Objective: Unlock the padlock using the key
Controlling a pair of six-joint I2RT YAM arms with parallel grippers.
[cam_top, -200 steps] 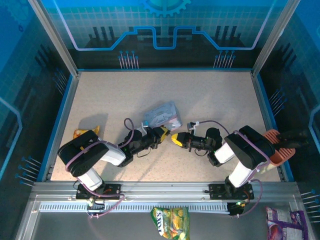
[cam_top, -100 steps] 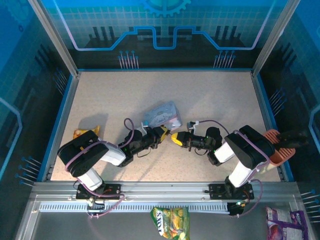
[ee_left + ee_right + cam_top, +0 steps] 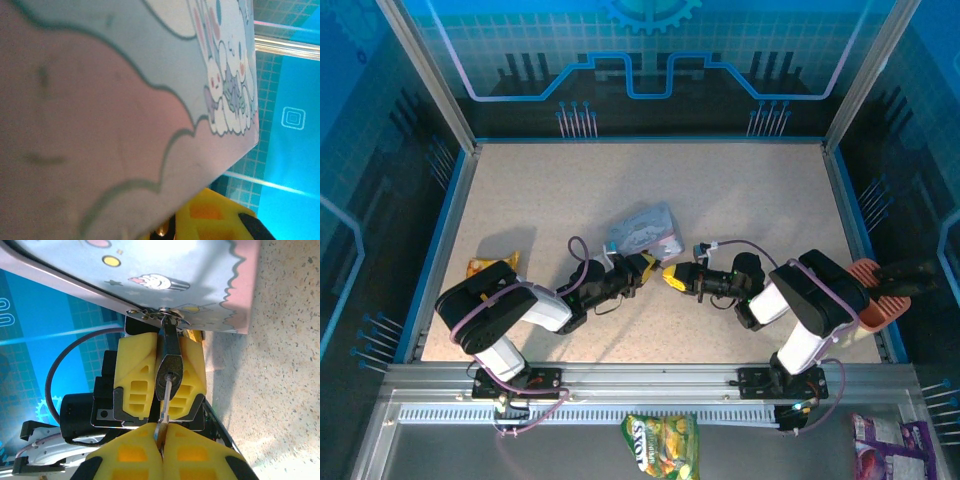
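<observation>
In the right wrist view the small dark padlock [image 3: 170,374] is clamped between the left gripper's yellow fingers [image 3: 134,381]. Its shackle hooks into the hasp of the lilac cartoon tin [image 3: 175,275]. The thin key [image 3: 167,397] has its blade tip in the keyhole. Its head is pinched in my right gripper [image 3: 161,434], which is shut on it. From above, the left gripper [image 3: 645,268] and right gripper [image 3: 671,277] meet tip to tip just in front of the tin [image 3: 642,230]. The left wrist view has the tin's side [image 3: 100,100] pressed close, with a yellow finger [image 3: 215,220] below it.
A small orange snack packet [image 3: 480,266] lies by the left arm. A brown-orange object [image 3: 876,292] hangs over the table's right rim. A green-yellow snack bag [image 3: 660,445] and a purple packet [image 3: 892,440] lie below the front rail. Blue raised edges [image 3: 440,250] border the table.
The right gripper has stayed in place with the key. The left arm and the tin hold still.
</observation>
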